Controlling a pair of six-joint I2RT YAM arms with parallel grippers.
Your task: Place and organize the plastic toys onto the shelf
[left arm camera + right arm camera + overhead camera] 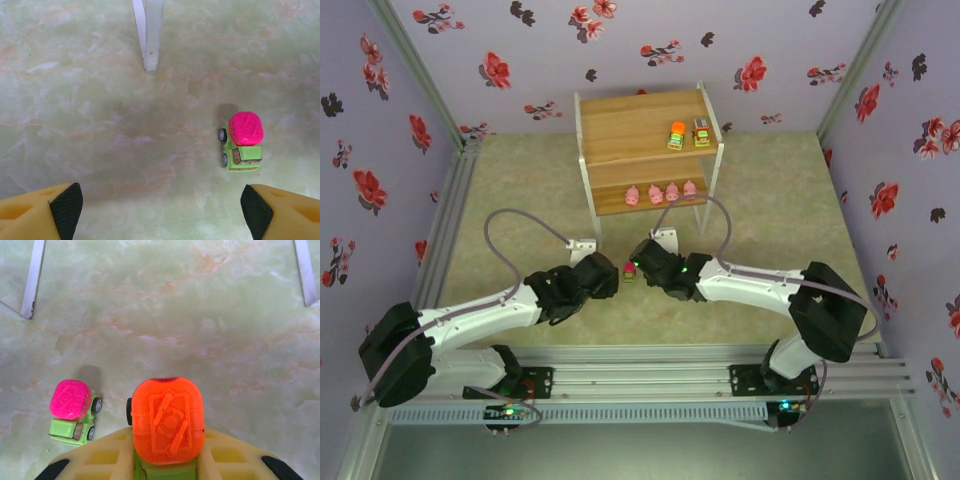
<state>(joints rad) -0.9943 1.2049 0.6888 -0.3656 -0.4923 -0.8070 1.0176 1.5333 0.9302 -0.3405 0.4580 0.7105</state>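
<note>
The shelf (620, 125) stands at the back of the mat. Its top board carries an orange-topped truck (677, 135) and a grey-brown-topped one (701, 131). Several pink pigs (661, 192) line the lower board. A yellow-green truck with a magenta top (629, 270) (242, 142) (73, 410) sits on the mat between the two grippers. My left gripper (610, 275) (160, 205) is open, and the magenta truck lies ahead near its right finger (260, 210). My right gripper (642, 262) (167, 460) is shut on another orange-topped truck (167, 420), just right of the magenta one.
White shelf legs stand ahead of both wrists: one leg (148, 35) in the left wrist view, two legs (32, 280) (305, 270) in the right wrist view. Floral walls (410, 120) enclose the pale marbled mat (520, 190).
</note>
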